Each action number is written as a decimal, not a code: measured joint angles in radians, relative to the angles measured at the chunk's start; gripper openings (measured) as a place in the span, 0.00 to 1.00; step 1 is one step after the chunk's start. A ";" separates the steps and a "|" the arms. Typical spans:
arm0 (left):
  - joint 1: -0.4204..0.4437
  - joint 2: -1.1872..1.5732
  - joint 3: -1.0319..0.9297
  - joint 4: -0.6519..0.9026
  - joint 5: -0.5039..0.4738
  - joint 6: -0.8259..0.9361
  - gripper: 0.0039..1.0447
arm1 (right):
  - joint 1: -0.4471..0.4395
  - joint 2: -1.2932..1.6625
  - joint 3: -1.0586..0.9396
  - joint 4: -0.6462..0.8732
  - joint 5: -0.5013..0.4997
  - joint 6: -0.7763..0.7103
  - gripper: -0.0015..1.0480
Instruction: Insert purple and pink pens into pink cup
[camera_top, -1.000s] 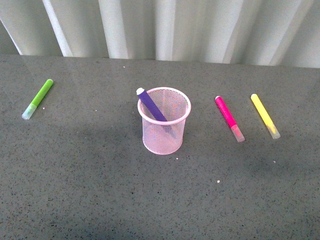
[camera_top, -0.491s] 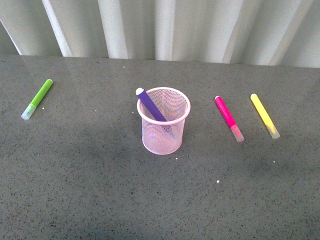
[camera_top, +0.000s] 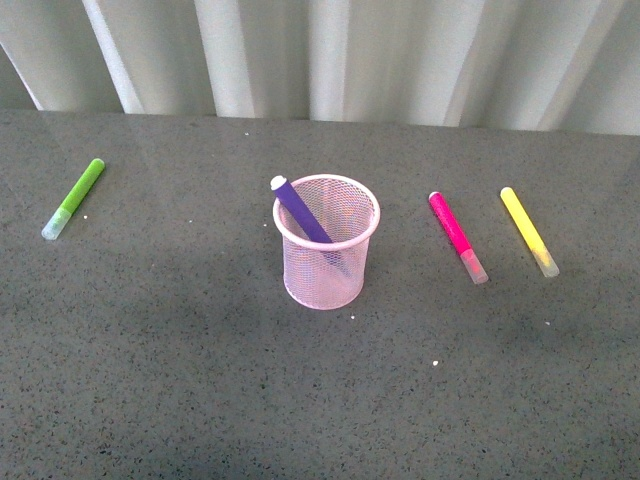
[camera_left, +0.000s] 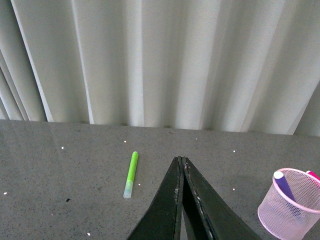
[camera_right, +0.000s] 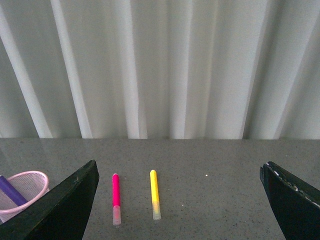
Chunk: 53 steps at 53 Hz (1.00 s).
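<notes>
Nothing on the table (camera_top: 200, 380) has moved since a second ago.

Front view: the purple pen (camera_top: 300, 212) leans inside the cup (camera_top: 327, 262). The pink pen (camera_top: 452, 232) lies to the cup's right, beside a yellow pen (camera_top: 528, 230).

Left wrist view: the left gripper (camera_left: 181, 160) is pressed together and empty.

Right wrist view: the right gripper (camera_right: 180, 163) is spread wide and empty.

The pink pen is the step in hand; the right gripper probably needs to lower and pinch it.

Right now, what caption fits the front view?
Purple pen leans inside the pink cup; pink pen, yellow marker and green marker lie on the table.
</notes>
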 joint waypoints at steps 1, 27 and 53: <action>0.000 -0.007 0.000 -0.007 0.000 0.000 0.03 | 0.000 0.000 0.000 0.000 0.000 0.000 0.93; 0.000 -0.132 0.000 -0.130 0.000 0.000 0.03 | 0.000 0.000 0.000 0.000 0.000 0.000 0.93; 0.000 -0.304 0.000 -0.308 0.000 0.000 0.14 | 0.000 0.000 0.000 0.000 0.000 0.000 0.93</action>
